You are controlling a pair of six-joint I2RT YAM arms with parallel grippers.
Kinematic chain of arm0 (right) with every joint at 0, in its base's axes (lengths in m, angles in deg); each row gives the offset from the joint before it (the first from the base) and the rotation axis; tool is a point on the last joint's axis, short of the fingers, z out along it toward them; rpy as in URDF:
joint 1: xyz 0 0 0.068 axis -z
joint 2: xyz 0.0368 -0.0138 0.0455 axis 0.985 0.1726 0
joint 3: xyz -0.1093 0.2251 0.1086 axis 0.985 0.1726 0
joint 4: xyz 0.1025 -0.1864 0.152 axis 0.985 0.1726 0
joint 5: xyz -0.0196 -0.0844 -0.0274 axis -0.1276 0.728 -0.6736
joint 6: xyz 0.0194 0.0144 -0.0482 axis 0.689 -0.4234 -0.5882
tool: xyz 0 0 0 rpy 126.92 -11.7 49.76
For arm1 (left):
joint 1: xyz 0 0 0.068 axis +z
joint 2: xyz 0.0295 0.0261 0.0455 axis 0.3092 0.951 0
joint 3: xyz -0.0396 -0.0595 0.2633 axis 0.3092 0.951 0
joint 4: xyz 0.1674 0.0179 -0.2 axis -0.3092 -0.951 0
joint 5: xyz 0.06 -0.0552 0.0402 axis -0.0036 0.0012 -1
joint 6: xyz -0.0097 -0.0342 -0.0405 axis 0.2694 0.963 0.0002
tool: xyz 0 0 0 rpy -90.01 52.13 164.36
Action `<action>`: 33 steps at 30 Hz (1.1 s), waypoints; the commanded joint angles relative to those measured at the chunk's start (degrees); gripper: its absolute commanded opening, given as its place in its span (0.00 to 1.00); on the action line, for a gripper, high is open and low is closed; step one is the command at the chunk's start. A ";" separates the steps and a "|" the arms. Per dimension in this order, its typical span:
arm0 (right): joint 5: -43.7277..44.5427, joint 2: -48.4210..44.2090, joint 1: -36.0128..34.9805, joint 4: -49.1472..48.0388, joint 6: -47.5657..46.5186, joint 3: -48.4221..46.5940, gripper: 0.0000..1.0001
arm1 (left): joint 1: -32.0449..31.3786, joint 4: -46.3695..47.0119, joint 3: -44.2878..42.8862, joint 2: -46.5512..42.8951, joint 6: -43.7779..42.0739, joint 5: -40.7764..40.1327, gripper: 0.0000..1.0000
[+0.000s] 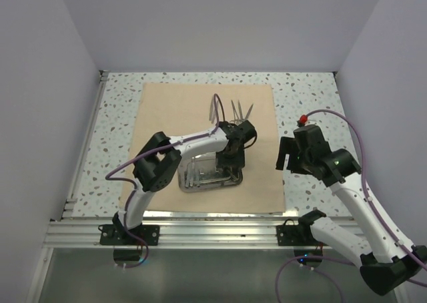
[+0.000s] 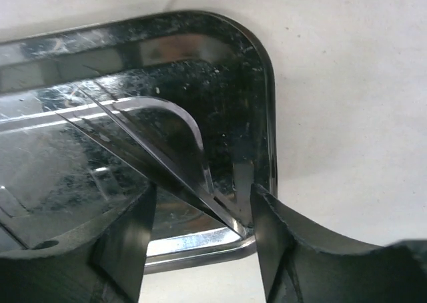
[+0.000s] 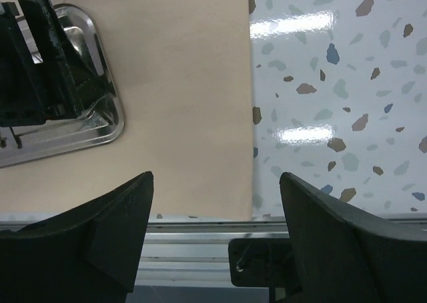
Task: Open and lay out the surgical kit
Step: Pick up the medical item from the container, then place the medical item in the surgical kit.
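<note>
The tan cloth wrap (image 1: 173, 109) lies spread flat on the table. The steel tray (image 1: 190, 186) sits on its near middle. Three slim instruments (image 1: 235, 108) lie on the cloth beyond the tray. My left gripper (image 1: 235, 157) is down in the tray's right end, jaws open. In the left wrist view my gripper (image 2: 203, 206) straddles the tip of a slim metal instrument (image 2: 167, 163) that runs into the tray's corner (image 2: 263, 83) and touches the right finger. My right gripper (image 1: 288, 157) is open and empty above the cloth's right edge (image 3: 187, 83).
More instruments (image 1: 200, 176) lie in the tray. The speckled table (image 1: 307, 103) shows right of the cloth. The aluminium rail (image 3: 193, 249) runs along the near edge. White walls stand on three sides.
</note>
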 commanded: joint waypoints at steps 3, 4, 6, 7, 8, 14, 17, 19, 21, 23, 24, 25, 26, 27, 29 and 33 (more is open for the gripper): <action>0.27 -0.95 -0.19 2.50 -2.07 -2.07 0.80 | -0.58 -1.54 -1.27 2.48 2.88 0.57 0.39; 0.19 -0.86 -0.19 2.50 -2.16 -2.16 0.80 | -0.66 -1.54 -1.44 2.66 2.88 0.57 0.29; 0.27 -0.77 -0.27 2.59 -2.33 -2.34 0.80 | -0.40 -1.80 -1.97 2.66 2.71 -0.13 0.08; 0.54 -0.86 -0.19 2.59 -2.51 -2.43 0.80 | -0.05 -2.58 -3.02 2.75 2.18 -0.48 0.04; 0.71 -0.69 -0.27 2.68 -2.42 -2.43 0.80 | 0.30 -2.94 -3.72 2.84 1.92 -1.10 0.01; 1.07 -0.51 -0.27 2.59 -2.07 -2.51 0.80 | 4.25 -6.98 -11.71 3.36 -2.39 -4.79 0.00; 1.33 0.02 -0.27 2.33 -1.72 -2.34 0.80 | 6.54 -9.44 -18.39 4.24 -5.29 -7.42 0.00; 1.59 0.89 -0.19 1.89 -1.54 -2.43 0.80 | 8.12 -10.06 -23.14 4.68 -7.66 -9.09 0.00; 1.86 2.21 -0.19 1.10 -1.36 -2.60 0.80 | 10.22 -10.41 -27.78 5.91 -9.85 -9.10 0.00; 2.20 3.44 -0.19 0.23 -1.19 -2.86 0.81 | 11.72 -10.24 -30.44 7.40 -11.53 -9.19 0.00; 2.21 4.06 -0.19 -0.04 -1.19 -3.30 0.81 | 13.21 -9.72 -32.19 7.84 -13.53 -9.36 0.00; 2.47 5.45 -0.19 -0.39 -1.10 -3.57 0.80 | 14.18 -7.80 -32.64 8.20 -14.69 -8.76 0.00; 2.47 6.16 -0.27 -0.92 -1.10 -3.83 0.80 | 15.93 -6.39 -32.64 8.72 -15.92 -8.31 0.00; 2.56 6.87 -0.28 -1.36 -1.01 -4.35 0.80 | 16.73 -3.33 -32.64 8.99 -17.84 -8.22 0.00; 2.47 9.06 -0.19 -1.97 -0.84 -4.88 0.80 | 18.14 0.11 -32.73 10.21 -20.40 -7.87 0.00; 2.65 12.23 -0.19 -2.24 -0.84 -6.90 0.80 | 20.95 6.79 -36.59 14.17 -25.94 -7.87 0.00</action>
